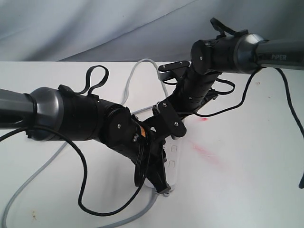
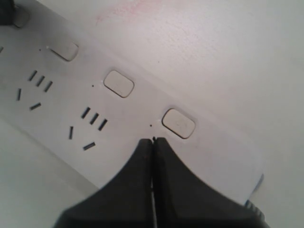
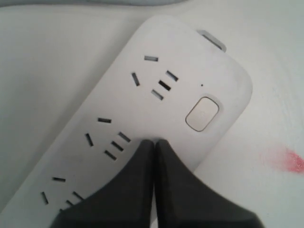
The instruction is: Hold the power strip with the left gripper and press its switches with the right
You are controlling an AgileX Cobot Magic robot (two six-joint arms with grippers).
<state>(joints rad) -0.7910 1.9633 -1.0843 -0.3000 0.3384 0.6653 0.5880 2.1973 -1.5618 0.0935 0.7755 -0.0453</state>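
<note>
The white power strip (image 1: 175,156) lies on the white table, mostly hidden under both arms. My left gripper (image 1: 160,183) is shut, and its tips (image 2: 153,141) rest on the strip's face (image 2: 118,126) right beside a switch (image 2: 178,123). Three more switches (image 2: 118,83) run along the same edge. My right gripper (image 1: 167,126) is shut too. Its tips (image 3: 154,141) sit over the strip (image 3: 142,109) between two socket rows, a short way from the end switch (image 3: 202,113). Nothing is clamped in either gripper.
The strip's grey cord (image 1: 137,71) loops over the back of the table and returns along the front left (image 1: 28,185). A red smear (image 1: 205,153) marks the table right of the strip. Black arm cables (image 1: 95,209) hang over the table.
</note>
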